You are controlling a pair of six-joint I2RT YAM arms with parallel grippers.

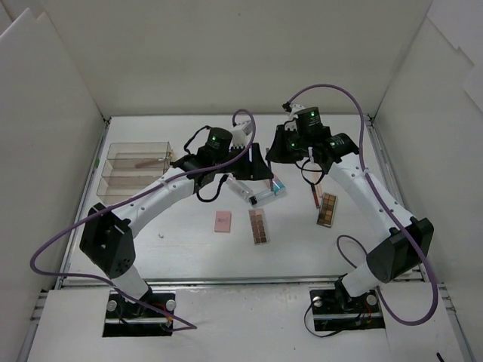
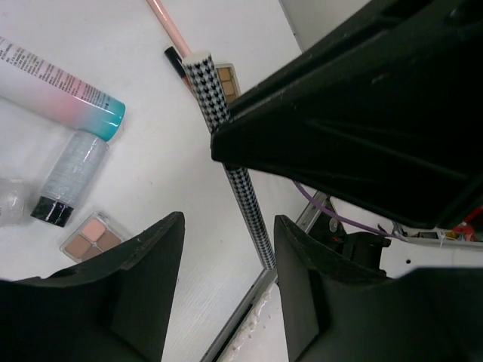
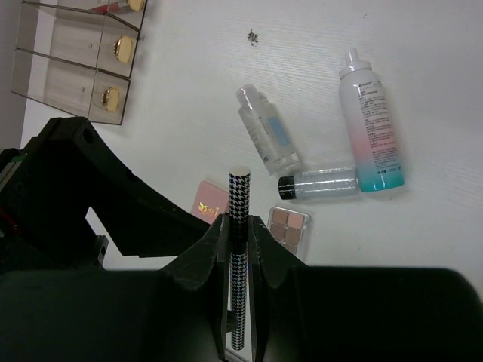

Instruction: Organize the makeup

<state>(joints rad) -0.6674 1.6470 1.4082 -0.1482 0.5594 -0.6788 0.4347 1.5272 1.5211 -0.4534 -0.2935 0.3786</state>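
Right tool clamps houndstooth stick; lower end out of sight.

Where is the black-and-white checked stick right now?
In the right wrist view the checked stick is clamped in the jaws of the right gripper, raised, close to the left gripper.

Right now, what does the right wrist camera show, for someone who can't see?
The right gripper is shut on a checkered stick above the table. On it lie a pink tube, a clear bottle, a black-capped bottle, a brown palette and a pink compact; a clear box sits top left.
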